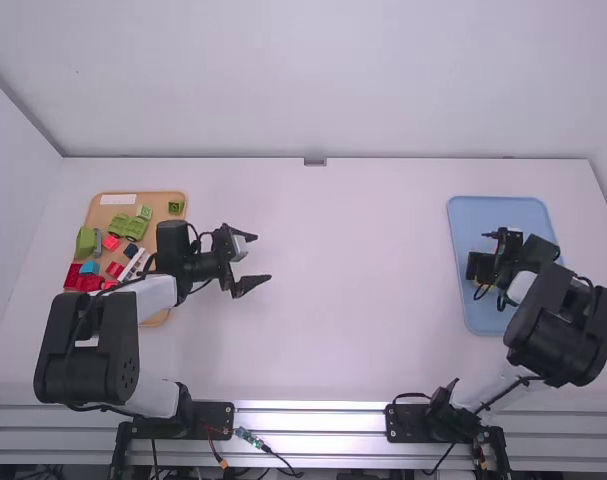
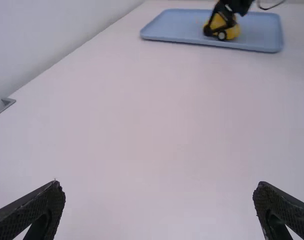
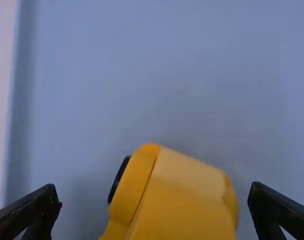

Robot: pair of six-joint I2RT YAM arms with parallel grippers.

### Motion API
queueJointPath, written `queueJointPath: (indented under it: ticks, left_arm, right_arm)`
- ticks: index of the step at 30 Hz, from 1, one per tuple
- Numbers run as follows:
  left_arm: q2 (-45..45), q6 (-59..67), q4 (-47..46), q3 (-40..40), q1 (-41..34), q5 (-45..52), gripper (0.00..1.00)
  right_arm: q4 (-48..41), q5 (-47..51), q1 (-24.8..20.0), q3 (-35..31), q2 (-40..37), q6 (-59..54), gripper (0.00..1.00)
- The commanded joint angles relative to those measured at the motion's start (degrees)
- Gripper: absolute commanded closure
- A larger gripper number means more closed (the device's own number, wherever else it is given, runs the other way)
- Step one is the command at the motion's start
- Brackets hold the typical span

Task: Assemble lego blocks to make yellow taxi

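Note:
In the high view my left gripper (image 1: 262, 258) stands over the table beside the wooden tray, open with nothing between its fingers. The left wrist view has this left gripper (image 2: 159, 193) spread wide. My right gripper (image 1: 493, 258) is over the blue tray (image 1: 470, 215). Seen from its own wrist, the right gripper (image 3: 156, 194) is open, one finger on either side of a yellow taxi (image 3: 182, 200), with gaps between. A dark wheel (image 3: 119, 179) shows on the taxi's side. In the left wrist view the yellow taxi (image 2: 232, 32) sits on the blue tray, partly behind the right gripper's dark parts.
A wooden tray (image 1: 104, 213) at the table's left holds several loose blocks, among them a green piece (image 1: 129, 226), red ones (image 1: 74, 276) and a blue one (image 1: 89, 267). The left arm's forearm crosses that tray's near part. Walls stand along the table's far and left edges.

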Motion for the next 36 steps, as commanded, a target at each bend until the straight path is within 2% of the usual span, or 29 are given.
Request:
queueJointPath:
  ticks: [1, 6, 9, 14, 16, 19, 20, 22, 24, 25, 28, 32, 36]
  left_arm:
    - [0.28, -6.10, 0.79, -0.44, -0.52, -4.87, 0.01]
    - [0.28, -14.97, 1.16, 1.51, -0.48, -8.63, 0.01]
    - [0.26, -21.53, 0.70, 3.32, -0.87, -12.55, 0.01]
    - [-1.27, -30.10, -3.15, 6.08, -4.02, -25.77, 0.01]
    - [-2.86, -36.20, -5.05, 7.17, -6.84, -34.95, 0.01]
    - [-4.83, -40.89, -7.67, 8.17, -9.79, -43.04, 0.01]
    - [-6.84, -43.82, -10.21, 8.76, -11.82, -48.35, 0.01]
    - [-8.31, -45.68, -12.15, 9.14, -13.00, -51.41, 0.01]
    - [-10.75, -49.07, -16.26, 10.01, -14.75, -56.30, 0.01]
    - [-11.58, -49.70, -18.01, 10.34, -15.21, -57.75, 0.01]
    - [-15.80, -52.59, -28.44, 12.33, -16.41, -63.30, 0.01]
    - [-18.97, -56.76, -37.05, 13.46, -16.46, -63.36, 0.01]
    - [-20.57, -56.41, -42.93, 13.44, -15.89, -63.49, 0.01]
  right_arm:
    - [-2.73, 2.38, 0.50, 0.09, -4.56, 1.42, 0.01]
    - [-15.74, 10.10, 3.50, 3.85, -12.71, 5.16, 0.01]
    - [-23.17, 10.82, 5.90, 6.88, -16.82, 7.23, 0.01]
    - [-31.50, 10.47, 11.30, 10.25, -22.02, 10.16, 0.01]
    - [-34.88, 10.47, 14.99, 11.34, -24.30, 11.56, 0.01]
    - [-37.09, 10.47, 18.73, 11.80, -26.00, 11.87, 0.01]
    - [-38.18, 10.27, 21.55, 11.80, -27.05, 11.91, 0.01]
    - [-38.93, 10.25, 23.93, 11.80, -27.60, 11.89, 0.01]
    - [-40.09, 10.29, 28.70, 11.80, -27.90, 11.85, 0.01]
    - [-40.39, 10.49, 29.70, 11.80, -27.90, 11.91, 0.01]
    - [-43.85, 10.45, 35.67, 11.80, -27.88, 11.93, 0.01]
    - [-46.27, 10.51, 41.16, 11.78, -27.27, 14.40, 0.01]
    - [-46.64, 12.41, 44.72, 11.74, -27.03, 14.69, 0.01]
